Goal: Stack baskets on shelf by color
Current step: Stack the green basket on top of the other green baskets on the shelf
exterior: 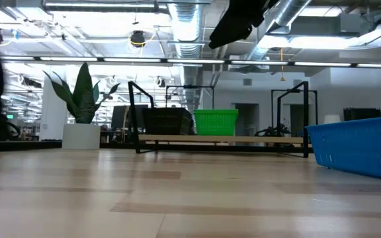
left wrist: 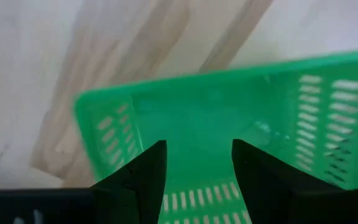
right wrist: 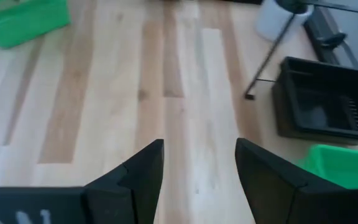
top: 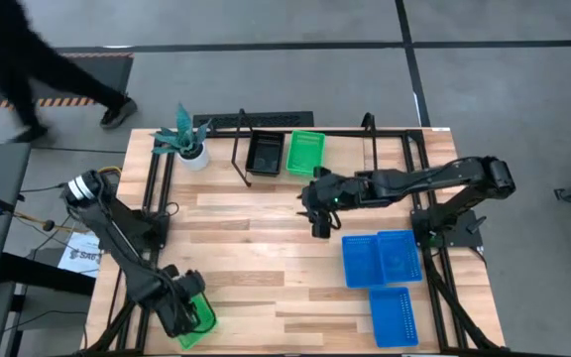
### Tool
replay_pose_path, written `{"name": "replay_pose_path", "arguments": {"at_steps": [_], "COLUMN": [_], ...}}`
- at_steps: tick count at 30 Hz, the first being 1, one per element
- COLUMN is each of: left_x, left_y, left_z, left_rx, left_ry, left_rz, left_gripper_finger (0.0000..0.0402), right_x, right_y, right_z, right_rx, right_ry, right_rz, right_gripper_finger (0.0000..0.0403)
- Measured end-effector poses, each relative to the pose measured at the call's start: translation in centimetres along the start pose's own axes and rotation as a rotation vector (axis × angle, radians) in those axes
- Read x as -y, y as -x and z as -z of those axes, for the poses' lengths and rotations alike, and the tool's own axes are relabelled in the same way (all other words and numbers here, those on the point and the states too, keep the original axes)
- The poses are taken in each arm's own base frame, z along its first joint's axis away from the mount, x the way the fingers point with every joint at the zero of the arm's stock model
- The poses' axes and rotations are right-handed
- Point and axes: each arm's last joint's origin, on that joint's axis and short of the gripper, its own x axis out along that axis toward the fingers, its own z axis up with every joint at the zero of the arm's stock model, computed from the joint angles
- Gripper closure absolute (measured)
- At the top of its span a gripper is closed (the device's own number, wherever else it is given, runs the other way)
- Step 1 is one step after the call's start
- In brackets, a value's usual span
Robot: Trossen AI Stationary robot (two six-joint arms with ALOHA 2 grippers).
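A green basket [top: 202, 313] lies on the table near its near left corner. My left gripper [top: 180, 315] is open just over it, and in the left wrist view its fingers stand above the inside of the green basket [left wrist: 229, 118]. The shelf [top: 266, 127] stands at the far edge and bears a black basket [top: 264, 154] and a green basket [top: 305, 152]. My right gripper [top: 320, 220] is open above the bare table middle, in front of the shelf. Three blue baskets [top: 380, 260] lie on the table's right.
A potted plant [top: 188, 142] stands left of the shelf. Black frame rods [top: 157, 188] run along both sides of the table. A person [top: 28, 69] walks on the floor beyond the far left corner. Bare wood [top: 256, 248] lies between the arms.
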Motion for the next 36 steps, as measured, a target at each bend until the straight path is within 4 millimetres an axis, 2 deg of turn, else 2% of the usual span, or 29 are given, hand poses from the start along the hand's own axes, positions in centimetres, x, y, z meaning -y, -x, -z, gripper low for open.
{"name": "replay_pose_path", "arguments": {"at_steps": [6,8,11,17,20,24,27,30,33,36], "left_x": [1.3,1.3,1.3,0.3,-0.1,-0.5,-0.3,0.4,0.5,0.2], "left_y": [-3.9,-4.9,-5.3,-5.0,-4.8,-4.3,-3.1,-0.6,2.8,6.7], "left_z": [0.6,0.1,-1.5,-7.1,-11.2,-16.0,-17.6,-17.7,-16.2,-13.8], "left_rx": [-0.043,-0.028,0.028,0.345,0.489,0.574,0.578,0.619,0.628,0.678], "left_ry": [-0.063,-0.076,-0.116,-0.228,-0.274,-0.310,-0.356,-0.386,-0.413,-0.380], "left_rz": [-0.088,-0.126,-0.147,-0.252,-0.290,-0.223,-0.161,-0.116,-0.088,-0.038], "left_gripper_finger": [0.0233,0.0233,0.0233,0.0233,0.0233,0.0233,0.0233,0.0233,0.0233,0.0233], "right_x": [-1.2,-1.4,-1.9,-3.2,-4.0,-5.0,-5.5,-5.9,-6.5,-7.7], "right_y": [0.0,0.0,0.1,0.4,0.6,0.9,1.1,1.3,1.4,0.5], "right_z": [0.3,0.3,0.2,0.3,0.4,0.8,1.2,1.3,0.9,0.7], "right_rx": [-0.004,-0.001,0.011,0.007,0.006,-0.024,-0.057,-0.056,-0.013,0.031], "right_ry": [0.005,0.006,-0.002,-0.025,-0.034,-0.044,-0.035,-0.030,-0.029,-0.006], "right_rz": [-0.028,-0.032,-0.044,-0.076,-0.097,-0.102,-0.061,-0.058,-0.076,-0.098], "right_gripper_finger": [0.0184,0.0184,0.0184,0.0184,0.0185,0.0185,0.0185,0.0185,0.0185,0.0185]}}
